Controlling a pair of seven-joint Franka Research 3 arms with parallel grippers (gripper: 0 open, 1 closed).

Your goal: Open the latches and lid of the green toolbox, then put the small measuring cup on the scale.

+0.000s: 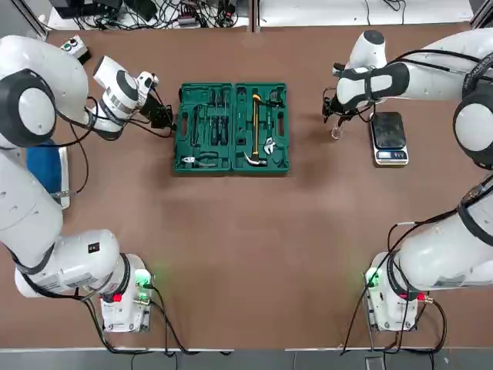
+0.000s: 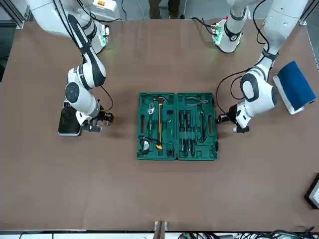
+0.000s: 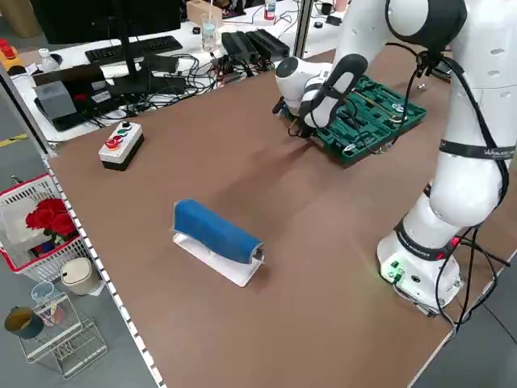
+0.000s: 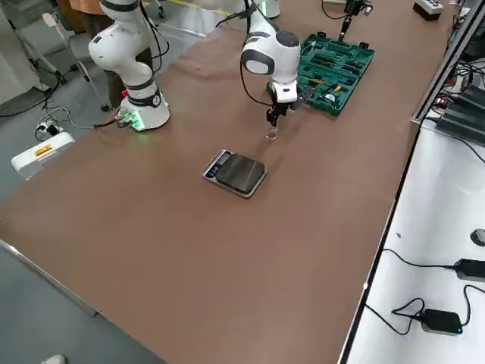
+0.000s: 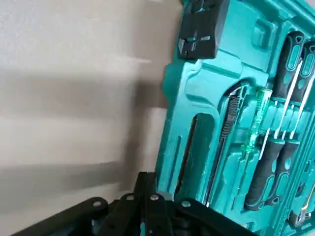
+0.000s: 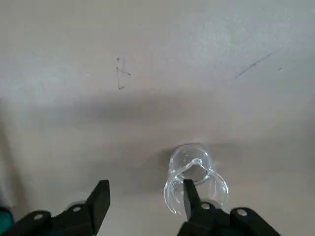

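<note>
The small measuring cup (image 6: 196, 183) is sitting against my spread right gripper (image 6: 145, 196); my left gripper (image 5: 147, 196) is pinched closed beside the green toolbox (image 1: 231, 127).

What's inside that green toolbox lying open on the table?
The toolbox holds a yellow-handled hammer, pliers and screwdrivers in moulded slots. Anything beneath the trays is hidden.

A robotics lab: brown table (image 3: 266, 315), cable-strewn desk (image 3: 161, 61) with keyboard (image 3: 133, 48), red-and-green button box (image 3: 120, 144).
</note>
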